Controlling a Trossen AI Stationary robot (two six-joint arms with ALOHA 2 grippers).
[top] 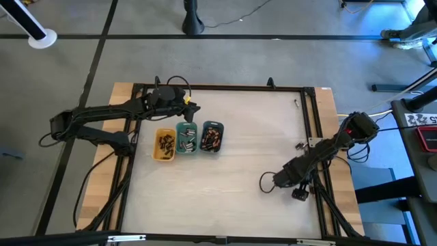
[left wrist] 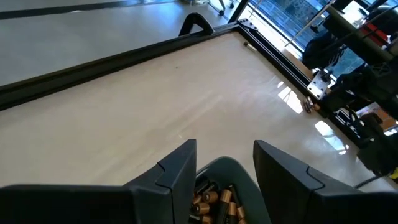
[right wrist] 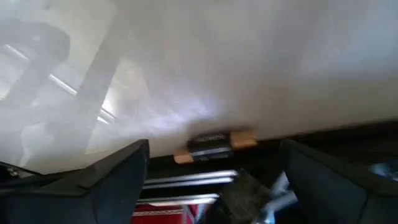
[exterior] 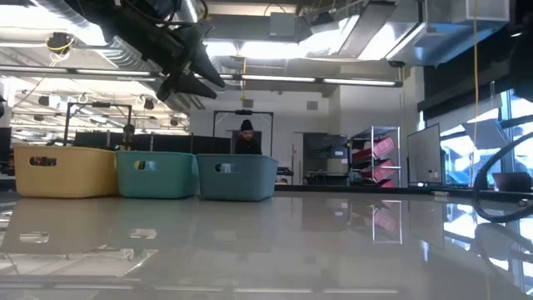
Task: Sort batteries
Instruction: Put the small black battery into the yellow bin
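Observation:
Three small trays stand side by side left of the table's middle: yellow (top: 164, 156), green (top: 186, 127) and grey-blue (top: 212, 124). Batteries (top: 211, 139) lie inside all three; those in the grey-blue tray are copper-toned and dark (left wrist: 214, 199). My left gripper (top: 193, 107) hangs open above the trays' far ends, over the grey-blue tray's rim (left wrist: 225, 164), with nothing between its fingers (left wrist: 180, 174). My right gripper (top: 276, 181) stands low over a battery near the right edge, open wide and holding nothing (right wrist: 214, 152).
A black frame (top: 225, 87) runs around the table. A small dark-and-tan battery (right wrist: 214, 146) sits at the table's right edge. A cable loop (exterior: 495, 187) hangs by the right arm. A person (exterior: 247, 137) stands far behind the table.

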